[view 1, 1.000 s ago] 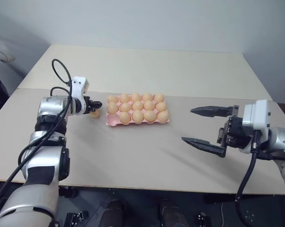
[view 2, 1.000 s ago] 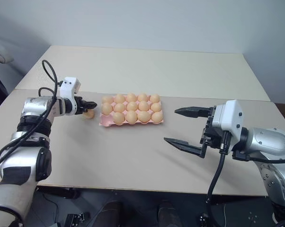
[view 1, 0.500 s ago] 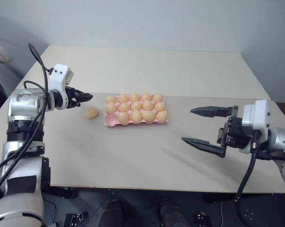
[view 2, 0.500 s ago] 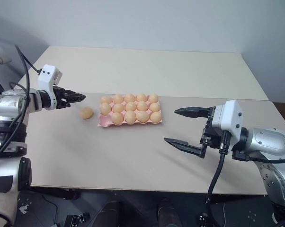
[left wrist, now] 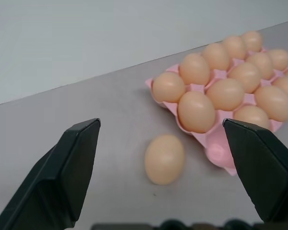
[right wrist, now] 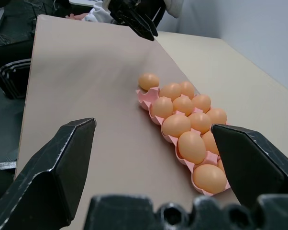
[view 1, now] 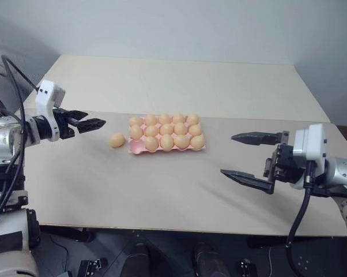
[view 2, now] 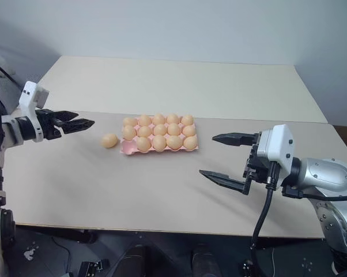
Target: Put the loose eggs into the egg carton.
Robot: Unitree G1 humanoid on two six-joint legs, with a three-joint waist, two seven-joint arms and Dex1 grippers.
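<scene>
One loose egg (view 1: 117, 139) lies on the table just left of the egg carton (view 1: 136, 149), close to its near-left corner. The pink carton holds several eggs, and that near-left corner cup (left wrist: 216, 152) is bare. My left gripper (view 1: 86, 121) hovers open above the table, left of the loose egg and pointing toward it, apart from it. In the left wrist view the loose egg (left wrist: 164, 159) sits between and beyond the spread fingers (left wrist: 67, 167). My right gripper (view 1: 246, 157) stands wide open to the right of the carton, holding nothing.
The carton rests near the middle of a beige table (view 1: 162, 190), with a second tabletop (view 1: 179, 81) joined behind it. Bare table surface lies between the carton and my right gripper. Dark clutter (right wrist: 10, 72) shows past the table's left edge.
My left gripper, shut right by the loose egg a second ago, has drawn back to the left and upward and opened. The egg stays on the table beside the carton. The right arm kept still.
</scene>
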